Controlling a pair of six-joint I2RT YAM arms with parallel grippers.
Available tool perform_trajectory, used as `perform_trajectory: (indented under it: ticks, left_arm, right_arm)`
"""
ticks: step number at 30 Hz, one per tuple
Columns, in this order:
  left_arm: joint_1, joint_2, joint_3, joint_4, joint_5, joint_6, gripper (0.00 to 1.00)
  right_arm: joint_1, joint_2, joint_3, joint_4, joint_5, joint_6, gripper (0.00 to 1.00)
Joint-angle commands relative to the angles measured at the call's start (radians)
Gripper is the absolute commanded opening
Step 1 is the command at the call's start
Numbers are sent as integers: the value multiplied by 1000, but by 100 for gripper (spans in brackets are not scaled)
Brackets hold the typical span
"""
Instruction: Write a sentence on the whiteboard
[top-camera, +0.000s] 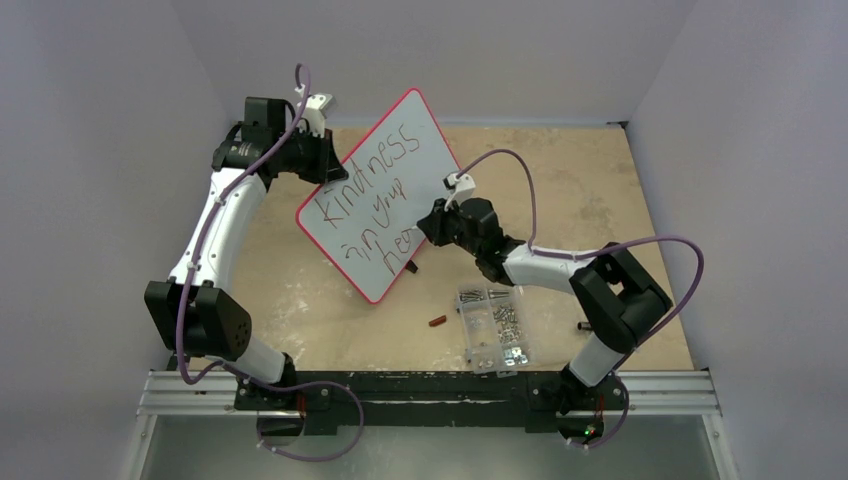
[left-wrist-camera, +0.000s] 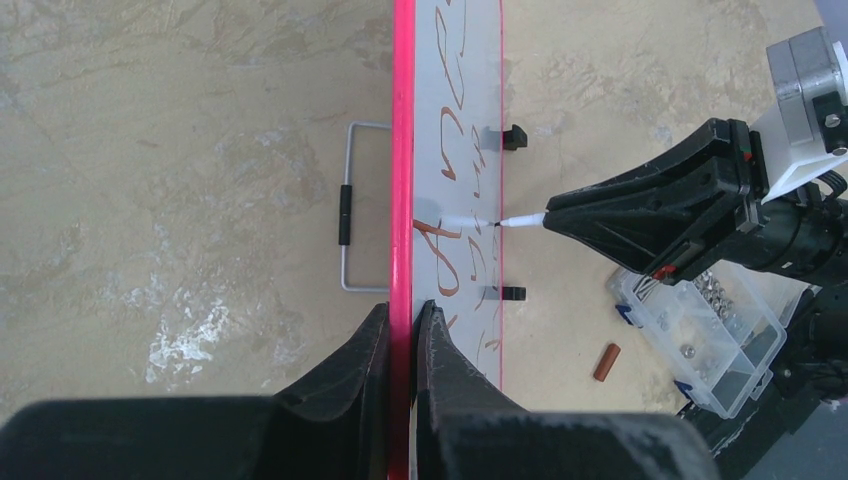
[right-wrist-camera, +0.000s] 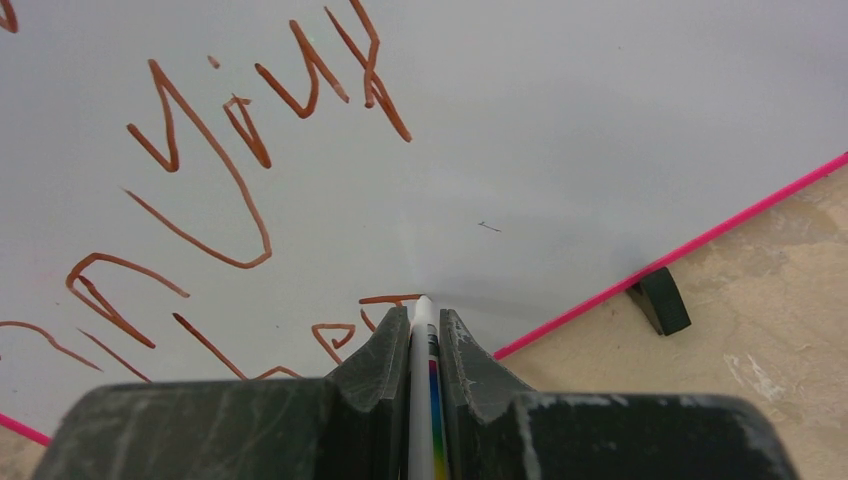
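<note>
The whiteboard (top-camera: 400, 135) has a pink rim and stands tilted on the table. My left gripper (left-wrist-camera: 403, 315) is shut on its top edge, one finger on each side of the rim; in the top view it (top-camera: 322, 150) sits partway along the board's upper left edge. The sentence (top-camera: 372, 195) is in brown ink and reads "kindness in your hea", with the last letters not yet written. My right gripper (top-camera: 430, 222) is shut on a white marker (right-wrist-camera: 420, 335) with a rainbow stripe. The marker's tip touches the board at the end of the third line.
A clear compartmented screw box (top-camera: 492, 325) lies near the right arm's base, with a small brown cap (top-camera: 436, 321) left of it. Black clip feet (left-wrist-camera: 513, 136) stick out at the board's lower edge. A wire stand (left-wrist-camera: 347, 210) shows behind the board.
</note>
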Motion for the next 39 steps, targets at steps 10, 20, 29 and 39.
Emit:
perform_trajectory:
  ticks: [10,20,29,39]
  left_arm:
    - [-1,-20,-13,-6,-100,64,0]
    - [-1,-22,-14,-6,-99,65,0]
    - [-1,-27,-16,-6,-99,65,0]
    - [-1,-29,-15,-6,-103,66,0]
  right_arm:
    - [-8,12,-13,6,14,9,0]
    - [-7,-121,-61,64,39,-2,0]
    - [-7,-72,3,75,51,-10,0]
    - [-11,-6,44,79,60,-15,0]
